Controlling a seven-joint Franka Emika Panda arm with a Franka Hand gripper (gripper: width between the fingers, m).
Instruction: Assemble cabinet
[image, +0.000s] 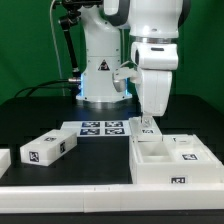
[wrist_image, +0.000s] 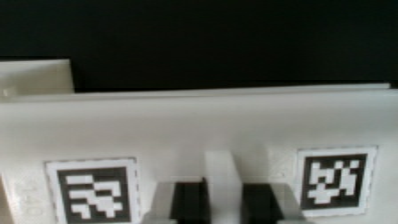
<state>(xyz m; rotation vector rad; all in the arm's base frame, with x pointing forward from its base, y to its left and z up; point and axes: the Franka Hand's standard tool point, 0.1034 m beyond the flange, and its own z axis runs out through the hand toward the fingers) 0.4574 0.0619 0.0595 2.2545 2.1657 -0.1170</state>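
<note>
The cabinet (image: 170, 160) is a large white boxy body with square compartments, lying at the exterior view's right. It carries small blocks with black-and-white tags (image: 185, 155). My gripper (image: 147, 121) reaches down onto the cabinet's back corner nearest the middle. In the wrist view the white cabinet face (wrist_image: 196, 125) fills the lower part of the picture with a tag (wrist_image: 93, 190) on each side. My gripper (wrist_image: 224, 198) stands with its dark fingers (wrist_image: 187, 203) shut on a thin upright white rib (wrist_image: 221, 170) of the cabinet.
A loose white block with a tag (image: 48, 148) lies at the exterior view's left, and another white piece (image: 3, 158) is cut off by the edge. The marker board (image: 100, 128) lies behind, before the robot base (image: 100, 70). A long white rail (image: 70, 195) runs along the front.
</note>
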